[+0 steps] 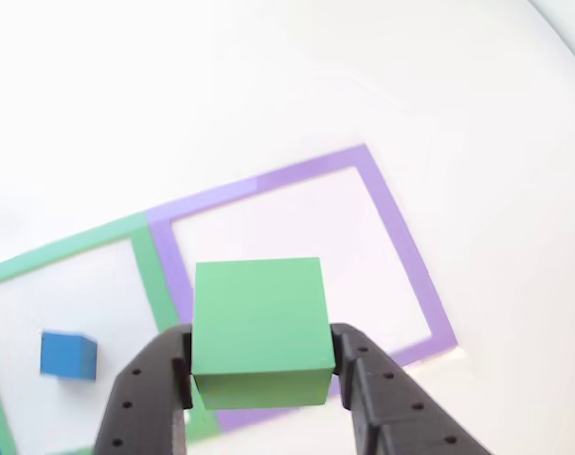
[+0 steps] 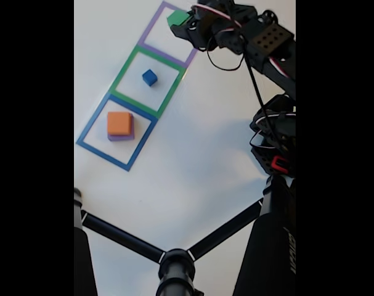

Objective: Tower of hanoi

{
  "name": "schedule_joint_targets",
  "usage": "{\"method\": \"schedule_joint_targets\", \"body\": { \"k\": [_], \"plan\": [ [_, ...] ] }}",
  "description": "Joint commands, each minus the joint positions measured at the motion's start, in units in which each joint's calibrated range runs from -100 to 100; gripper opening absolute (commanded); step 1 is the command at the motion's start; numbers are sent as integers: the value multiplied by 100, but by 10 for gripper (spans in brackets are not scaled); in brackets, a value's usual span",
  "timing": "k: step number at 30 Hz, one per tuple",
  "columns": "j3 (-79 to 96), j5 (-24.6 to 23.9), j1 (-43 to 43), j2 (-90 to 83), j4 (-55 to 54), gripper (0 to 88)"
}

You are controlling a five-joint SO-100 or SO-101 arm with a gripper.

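Fixed view, left to right: orange block (image 2: pixel 119 123) sat on purple block (image 2: pixel 121 136) at 9 o'clock, blue cube (image 2: pixel 150 77) mid-square, gripper (image 2: pixel 185 22) pinched green block (image 2: pixel 176 18) at 12 o'clock over purple outline (image 2: pixel 151 29). Step: placing green; next likely lower, release.

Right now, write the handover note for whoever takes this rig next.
Pincer: shut on the matte green square block, held above the table at the flat purple square outline.
Small matte blue cube: resting inside the flat green square outline.
Matte orange square block: stacked on the flat purple block, inside the flat blue square outline.
Done: blue cube moved off the stack, green block lifted.
Left: set the green block down in the purple outline, then continue the transfers.
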Motion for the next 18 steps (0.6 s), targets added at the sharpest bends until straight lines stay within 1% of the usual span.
{"method": "schedule_joint_targets", "body": {
  "k": [1,3,5,8,12,18],
  "plan": [
    [-2405,0,-251,-425,3487,69],
    [-3115,0,-404,-442,4305,67],
    [-3633,0,-567,-490,4896,67],
    [-4105,0,-817,-587,5463,64],
    [-4405,0,-1277,-724,5803,62],
    [-4596,0,-1977,-886,5948,60]
  ]
}}
